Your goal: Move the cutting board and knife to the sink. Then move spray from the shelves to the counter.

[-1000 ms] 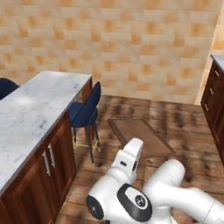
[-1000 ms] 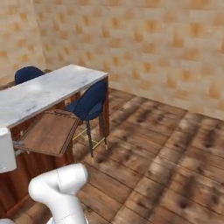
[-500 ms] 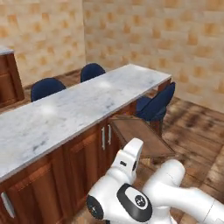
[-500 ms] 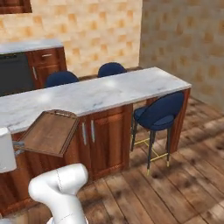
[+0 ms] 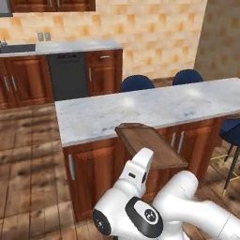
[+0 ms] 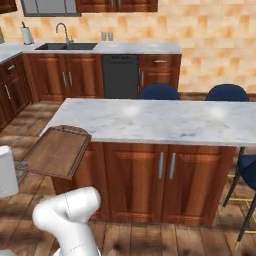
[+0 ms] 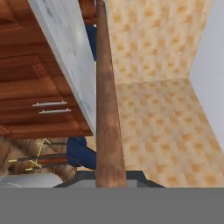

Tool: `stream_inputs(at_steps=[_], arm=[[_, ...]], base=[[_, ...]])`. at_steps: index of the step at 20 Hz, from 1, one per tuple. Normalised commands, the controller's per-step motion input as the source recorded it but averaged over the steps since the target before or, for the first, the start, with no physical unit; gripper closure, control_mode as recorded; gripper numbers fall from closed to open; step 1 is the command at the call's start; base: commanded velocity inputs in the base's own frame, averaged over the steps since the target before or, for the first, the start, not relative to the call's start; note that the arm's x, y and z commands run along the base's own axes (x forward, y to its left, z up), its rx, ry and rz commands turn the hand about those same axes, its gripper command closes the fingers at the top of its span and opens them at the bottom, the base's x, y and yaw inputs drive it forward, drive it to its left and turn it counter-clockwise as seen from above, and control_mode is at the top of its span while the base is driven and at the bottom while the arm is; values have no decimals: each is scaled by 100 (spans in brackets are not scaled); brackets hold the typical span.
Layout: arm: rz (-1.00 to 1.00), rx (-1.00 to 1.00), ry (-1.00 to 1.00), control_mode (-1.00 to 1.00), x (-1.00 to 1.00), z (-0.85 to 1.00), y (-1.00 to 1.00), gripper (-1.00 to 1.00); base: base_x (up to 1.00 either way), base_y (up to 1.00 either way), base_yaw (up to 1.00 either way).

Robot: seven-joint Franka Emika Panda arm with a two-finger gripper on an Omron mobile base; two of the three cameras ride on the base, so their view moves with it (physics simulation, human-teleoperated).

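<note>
Flat brown wooden cutting board (image 6: 56, 151), looped end

matt brown wooden cutting board (image 5: 151, 149); white-grey marble counter (image 5: 140, 110) on glossy wood.

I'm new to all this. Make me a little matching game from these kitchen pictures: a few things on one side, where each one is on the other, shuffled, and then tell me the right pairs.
Things:
1. cutting board
2. sink
3. blue chairs
4. dishwasher

Places:
A. set into the far counter, under a curved faucet
B. on the far side of the marble island
C. held up in the air by the gripper, in front of the island
D. built in among the far wall cabinets

Pairs: 1-C, 2-A, 3-B, 4-D
</note>
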Motion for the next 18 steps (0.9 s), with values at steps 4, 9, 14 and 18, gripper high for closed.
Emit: stream_inputs(at_steps=[4, 9, 14, 18], arm=[[0, 0, 0, 100, 0, 0, 0, 100], [0, 0, 0, 100, 0, 0, 0, 100], [0, 0, 0, 100, 0, 0, 0, 100], [0, 0, 0, 100, 0, 0, 0, 100]], base=[[34, 17, 57], [40, 34, 46], [47, 34, 46], [54, 38, 38]])
